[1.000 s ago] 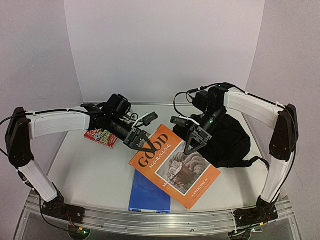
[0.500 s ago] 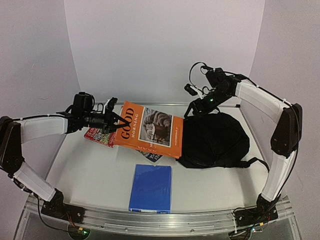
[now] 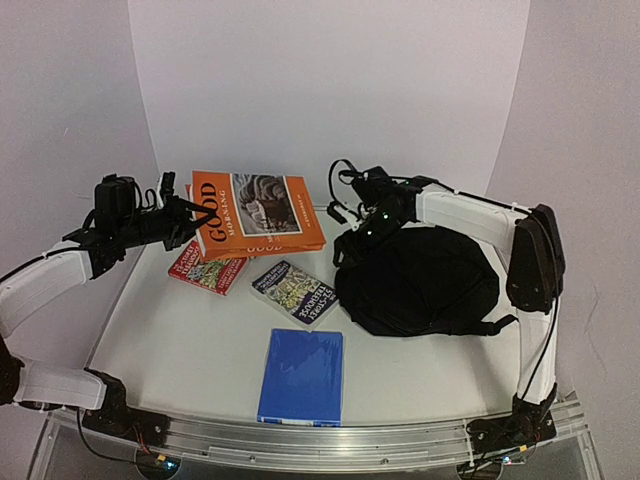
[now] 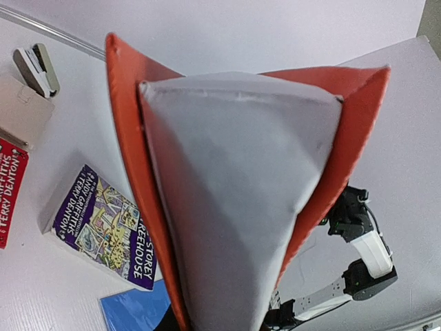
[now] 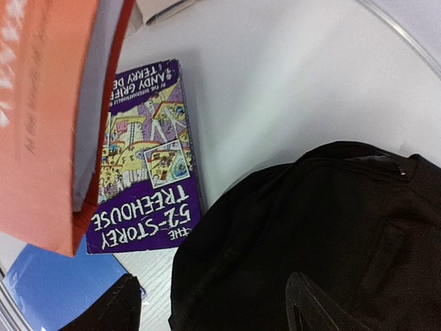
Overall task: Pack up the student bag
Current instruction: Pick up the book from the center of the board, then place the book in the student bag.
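Note:
The black student bag (image 3: 425, 282) lies closed at the right of the table. It also fills the lower right of the right wrist view (image 5: 324, 227). My right gripper (image 3: 350, 246) hovers over the bag's left edge, open and empty, its fingertips (image 5: 313, 310) wide apart. My left gripper (image 3: 190, 222) is shut on an orange "Good Morning" book (image 3: 256, 214) and holds it in the air at the back left. In the left wrist view the book's grey page edge (image 4: 234, 193) hides the fingers.
A purple "52-Storey Treehouse" book (image 3: 295, 292) lies left of the bag, a blue book (image 3: 302, 375) lies near the front edge, and a red book (image 3: 206, 270) lies under the raised one. A stapler (image 4: 34, 65) sits at the back.
My left arm has lifted the orange book higher and drawn it back to the left. My right gripper has moved left and down to the bag's left edge.

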Robot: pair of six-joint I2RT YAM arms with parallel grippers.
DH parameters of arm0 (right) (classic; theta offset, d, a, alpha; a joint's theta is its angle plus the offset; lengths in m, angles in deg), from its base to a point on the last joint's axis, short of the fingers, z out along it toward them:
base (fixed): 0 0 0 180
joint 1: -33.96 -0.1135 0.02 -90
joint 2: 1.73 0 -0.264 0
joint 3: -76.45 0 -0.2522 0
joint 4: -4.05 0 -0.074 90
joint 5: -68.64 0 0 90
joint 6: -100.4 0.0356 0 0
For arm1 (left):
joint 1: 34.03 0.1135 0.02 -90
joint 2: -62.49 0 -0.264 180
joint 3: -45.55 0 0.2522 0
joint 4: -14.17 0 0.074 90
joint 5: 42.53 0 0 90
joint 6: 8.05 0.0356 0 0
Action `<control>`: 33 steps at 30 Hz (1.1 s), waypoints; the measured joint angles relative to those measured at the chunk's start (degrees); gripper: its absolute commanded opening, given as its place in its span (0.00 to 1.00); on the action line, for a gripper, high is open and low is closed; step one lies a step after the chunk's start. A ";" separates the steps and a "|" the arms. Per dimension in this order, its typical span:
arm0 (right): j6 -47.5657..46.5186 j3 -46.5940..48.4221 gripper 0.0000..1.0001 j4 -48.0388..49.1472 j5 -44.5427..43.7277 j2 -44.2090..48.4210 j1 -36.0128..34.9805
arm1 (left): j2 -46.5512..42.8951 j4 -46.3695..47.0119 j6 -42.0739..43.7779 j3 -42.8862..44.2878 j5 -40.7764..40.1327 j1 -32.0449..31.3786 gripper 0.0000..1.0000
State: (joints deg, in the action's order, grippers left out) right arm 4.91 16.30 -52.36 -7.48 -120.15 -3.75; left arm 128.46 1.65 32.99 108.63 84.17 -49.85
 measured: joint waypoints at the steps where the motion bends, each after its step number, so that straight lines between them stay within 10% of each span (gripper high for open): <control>1: 0.23 0.06 0.63 0.05 -0.30 -0.79 -0.40 | -0.60 -0.48 -0.12 -0.02 -0.88 0.01 0.04; 14: 2.29 -3.64 0.14 0.52 -2.19 -2.29 0.67 | -2.05 -4.98 -0.52 -2.23 -5.93 0.02 0.03; 25: 3.94 -4.64 0.16 -1.66 1.59 2.53 4.58 | -1.86 -5.11 -0.48 -2.23 -5.91 0.02 0.03; 33: 5.20 -4.64 0.00 -2.16 6.01 5.06 7.74 | -1.65 -5.25 -0.48 -2.23 -5.88 0.02 0.03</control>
State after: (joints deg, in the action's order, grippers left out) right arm 10.11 11.66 -54.53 -1.47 -115.09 3.99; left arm 126.81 -3.60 32.52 106.40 78.28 -49.83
